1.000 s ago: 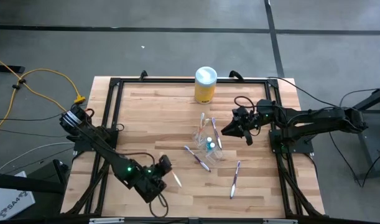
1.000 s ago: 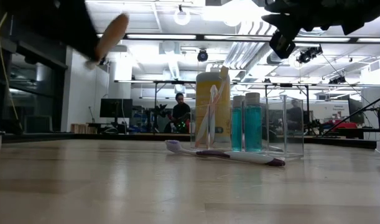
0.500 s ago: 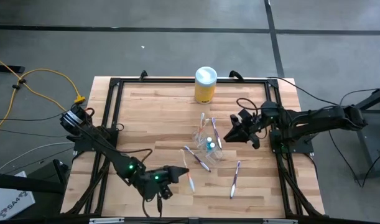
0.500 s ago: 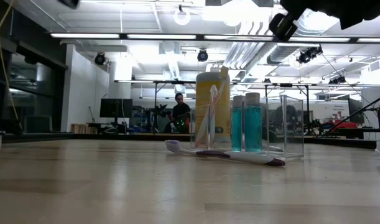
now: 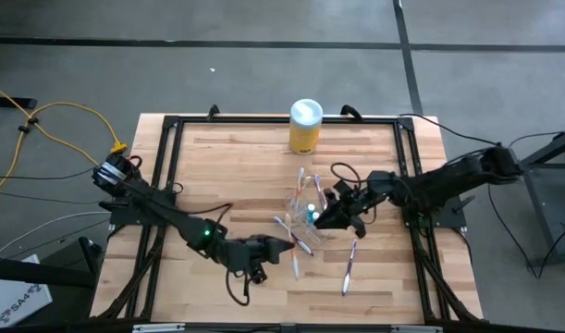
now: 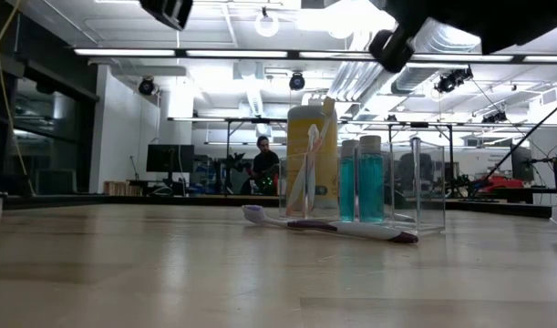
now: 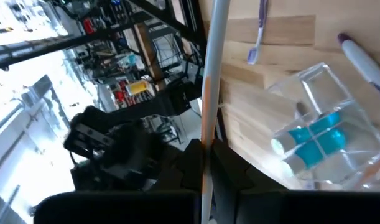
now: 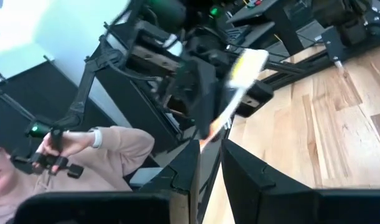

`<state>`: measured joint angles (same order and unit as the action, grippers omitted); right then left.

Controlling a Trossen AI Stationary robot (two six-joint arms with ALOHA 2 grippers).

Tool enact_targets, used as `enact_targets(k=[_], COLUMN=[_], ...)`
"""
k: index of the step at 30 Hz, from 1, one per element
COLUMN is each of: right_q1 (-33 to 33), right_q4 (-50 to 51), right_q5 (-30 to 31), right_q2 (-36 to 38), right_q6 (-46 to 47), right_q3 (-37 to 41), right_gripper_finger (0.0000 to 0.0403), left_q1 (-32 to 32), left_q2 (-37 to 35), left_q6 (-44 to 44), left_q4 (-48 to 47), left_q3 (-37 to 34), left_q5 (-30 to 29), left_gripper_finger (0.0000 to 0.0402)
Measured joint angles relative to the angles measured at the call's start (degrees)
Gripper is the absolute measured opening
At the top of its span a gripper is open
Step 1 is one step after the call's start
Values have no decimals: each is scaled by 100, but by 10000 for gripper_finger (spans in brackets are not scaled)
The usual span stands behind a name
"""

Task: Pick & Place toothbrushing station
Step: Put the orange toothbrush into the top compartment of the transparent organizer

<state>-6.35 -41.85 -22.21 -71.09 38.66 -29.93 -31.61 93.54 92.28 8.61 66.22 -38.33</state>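
My left gripper, jaws clamped on an orange toothbrush, could knock the clear cup; my right gripper crowds it, jaws unreadable

The table is pale wood in long planks with visible grain, and in the low view its top has a soft satin sheen that mirrors the lights. A matt black metal frame edges it. At centre frame the organiser box is clear, glossy hard plastic, as is the small cup beside it. The blue tubes look like translucent glossy plastic with pale caps. The toothbrush lying in front is smooth white and purple plastic. Behind, at upper centre, the yellow canister is smooth with a white plastic lid. Both arms are dark matt plastic or metal.
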Motion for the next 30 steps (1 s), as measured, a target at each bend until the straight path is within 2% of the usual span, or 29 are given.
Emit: enact_targets(k=[8, 16, 30], right_q1=[126, 120, 127], right_q4=[-734, -788, -775], right_q5=[-84, -86, -43], right_q2=[-578, -597, -597], right_q6=[187, 188, 174], right_q3=[0, 0, 0], right_gripper_finger=[58, 58, 58], left_q1=[208, 496, 920], left_q2=[0, 0, 0], left_q6=[504, 512, 670], left_q4=[230, 260, 577], left_q3=[5, 7, 11], left_q5=[392, 1151, 1875], left_gripper_finger=[3, 3, 3])
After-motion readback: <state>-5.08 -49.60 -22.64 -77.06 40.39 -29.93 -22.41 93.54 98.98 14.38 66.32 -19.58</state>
